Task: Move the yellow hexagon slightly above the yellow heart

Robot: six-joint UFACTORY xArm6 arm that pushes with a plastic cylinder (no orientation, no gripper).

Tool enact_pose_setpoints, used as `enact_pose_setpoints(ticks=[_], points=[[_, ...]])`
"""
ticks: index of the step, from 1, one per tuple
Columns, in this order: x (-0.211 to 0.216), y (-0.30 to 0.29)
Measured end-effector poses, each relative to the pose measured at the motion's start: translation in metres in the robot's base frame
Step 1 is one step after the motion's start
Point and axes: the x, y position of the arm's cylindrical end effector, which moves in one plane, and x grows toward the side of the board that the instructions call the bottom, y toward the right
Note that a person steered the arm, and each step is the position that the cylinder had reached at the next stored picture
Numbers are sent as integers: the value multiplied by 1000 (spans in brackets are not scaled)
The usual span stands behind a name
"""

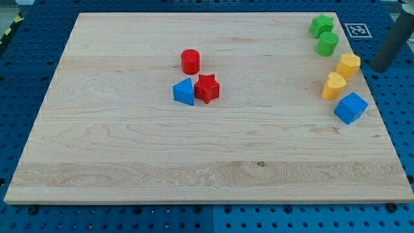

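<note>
Noting no claw, only my tip, just right of the yellow hexagon, up and to the right of the yellow heart. Risk: pushing leftward knocks the green cylinder.

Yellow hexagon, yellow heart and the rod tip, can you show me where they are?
yellow hexagon (348, 65): camera view, on its top face.
yellow heart (334, 85): camera view, on its top face.
my tip (380, 66): camera view, rod's very end, right of the hexagon.
</note>
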Motion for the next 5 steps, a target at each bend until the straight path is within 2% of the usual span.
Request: enact_pose_setpoints(ticks=[5], points=[[0, -60]])
